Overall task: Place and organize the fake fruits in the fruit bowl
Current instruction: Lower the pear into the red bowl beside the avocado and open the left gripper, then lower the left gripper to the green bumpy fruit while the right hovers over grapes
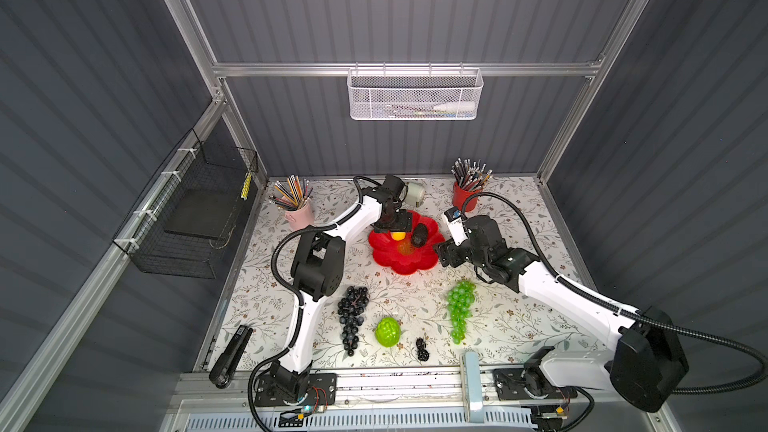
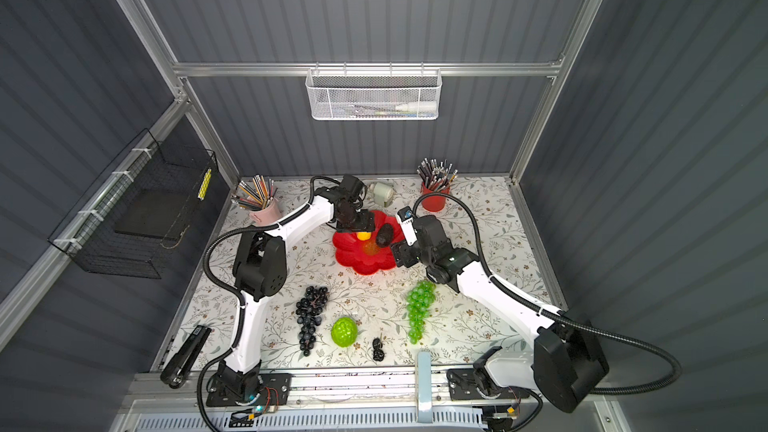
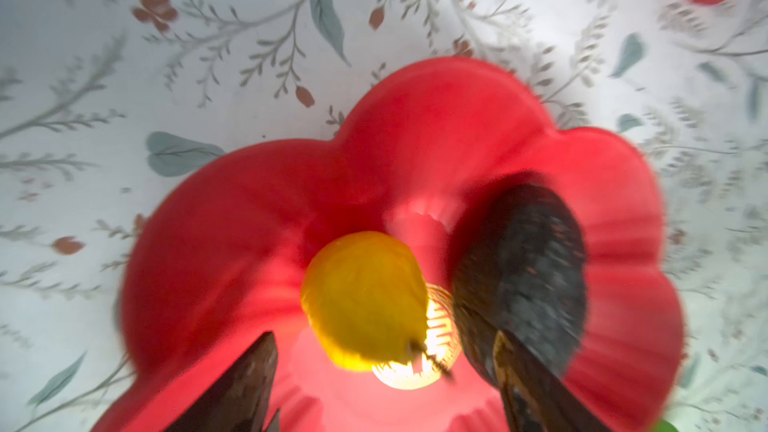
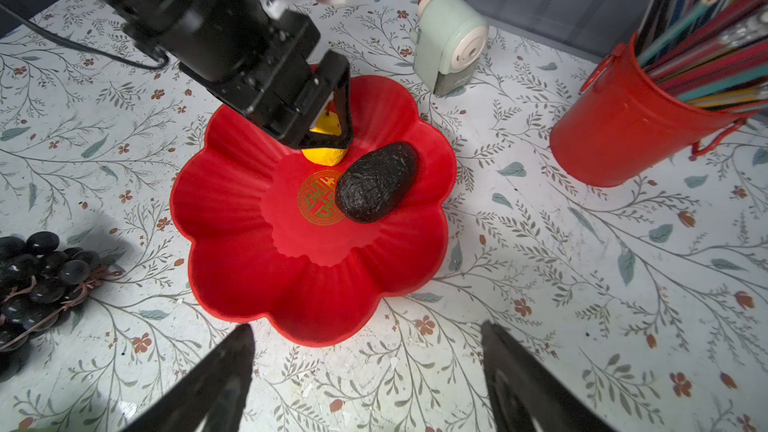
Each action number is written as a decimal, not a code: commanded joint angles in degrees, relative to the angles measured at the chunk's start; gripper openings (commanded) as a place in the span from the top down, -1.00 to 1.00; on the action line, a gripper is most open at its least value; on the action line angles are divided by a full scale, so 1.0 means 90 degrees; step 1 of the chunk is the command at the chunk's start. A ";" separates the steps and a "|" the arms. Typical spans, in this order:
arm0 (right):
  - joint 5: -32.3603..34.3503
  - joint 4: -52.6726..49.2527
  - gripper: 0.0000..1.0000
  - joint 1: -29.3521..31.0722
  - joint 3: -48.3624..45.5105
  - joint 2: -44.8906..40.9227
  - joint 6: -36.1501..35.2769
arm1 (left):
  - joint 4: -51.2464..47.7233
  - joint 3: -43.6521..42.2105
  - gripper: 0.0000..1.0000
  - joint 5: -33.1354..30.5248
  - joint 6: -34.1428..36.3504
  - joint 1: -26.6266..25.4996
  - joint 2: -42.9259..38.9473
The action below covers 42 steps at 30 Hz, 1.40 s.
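The red flower-shaped fruit bowl [image 1: 399, 268] [image 4: 316, 305] stands mid-table. In it lie a small yellow fruit [image 1: 398, 236] [image 3: 365, 301] and a dark bumpy oval [image 1: 419, 235] [image 4: 376, 182] beside the gold emblem. My left gripper [image 1: 395, 229] [image 3: 384, 351] hangs open over the bowl, with its fingers straddling the yellow fruit and clear of it. My right gripper [image 1: 440, 253] [image 4: 368, 342] is open and empty just outside the bowl's right rim. On the table in front lie black-purple grapes [image 1: 352, 317], green grapes [image 1: 460, 309], a lime-green knobbly ball [image 1: 387, 331] and a tiny black cluster [image 1: 422, 349].
A red pencil cup [image 1: 466, 197] stands behind the right arm, and a pink pencil cup [image 1: 299, 214] at the back left. A pale green sharpener [image 4: 451, 43] sits behind the bowl. A black stapler [image 1: 230, 355] lies at the front left edge.
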 commanded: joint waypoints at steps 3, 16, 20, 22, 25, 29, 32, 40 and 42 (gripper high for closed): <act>0.0024 -0.0371 -0.72 0.0095 0.0310 0.0086 0.0130 | -0.0241 -0.0365 -0.76 -0.0158 0.0202 0.0020 -0.0927; -0.0238 -0.0836 -0.71 0.0346 0.0527 0.0488 0.0607 | 0.0688 -0.2938 -0.92 -0.0774 0.0298 0.0020 -0.2796; -0.0437 -0.0985 -0.69 0.0454 0.0336 0.0366 0.0883 | 0.1063 -0.3728 -0.83 -0.0537 0.0185 0.0026 -0.3245; -0.0389 -0.1157 -0.68 0.0592 0.0272 0.0306 0.0992 | 0.1214 -0.4081 -0.78 -0.0388 0.0174 0.0012 -0.3478; -0.0481 -0.1491 -0.67 0.0780 0.0263 0.0324 0.1193 | 0.1236 -0.4429 -0.76 -0.0449 0.0106 0.0013 -0.3821; -0.0402 -0.2115 -0.66 0.1016 0.0141 0.0192 0.1525 | 0.1287 -0.4796 -0.77 -0.0542 0.0073 0.0010 -0.4318; -0.0432 -0.2256 -0.66 0.1029 -0.0103 -0.0062 0.1899 | 0.1420 -0.5163 -0.78 -0.0465 -0.0042 0.0015 -0.4658; -0.0235 -0.2753 -0.60 0.0401 -0.0377 -0.0627 0.2633 | 0.1639 -0.5728 -0.83 -0.0277 -0.0246 0.0003 -0.5028; -0.0313 -0.2814 -0.56 0.0005 -0.0468 -0.0818 0.2714 | 0.1697 -0.5737 -0.84 -0.0243 -0.0256 0.0010 -0.5020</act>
